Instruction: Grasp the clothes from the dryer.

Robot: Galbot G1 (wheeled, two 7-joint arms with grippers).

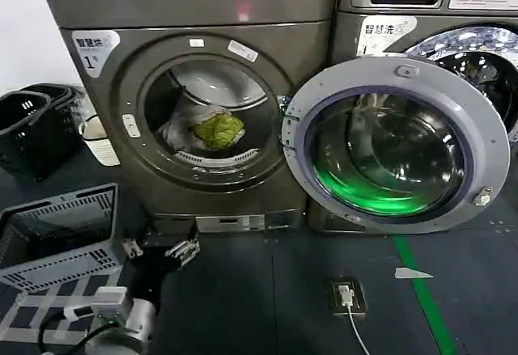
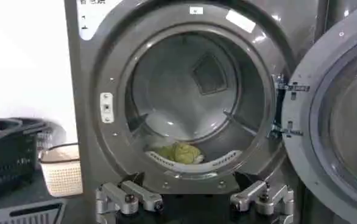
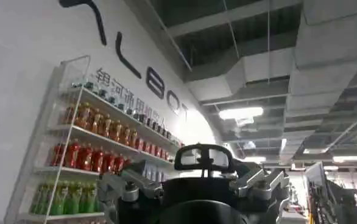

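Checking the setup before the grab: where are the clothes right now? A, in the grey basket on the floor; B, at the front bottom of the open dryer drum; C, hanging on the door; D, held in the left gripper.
B: the clothes lie in the dryer drum, low behind the open porthole's lip, while the left gripper hangs open below the machine.

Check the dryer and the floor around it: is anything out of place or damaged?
Nothing stands out. The dryer has its door swung fully open, the clothes lie inside the drum, and the left gripper waits low in front with fingers open.
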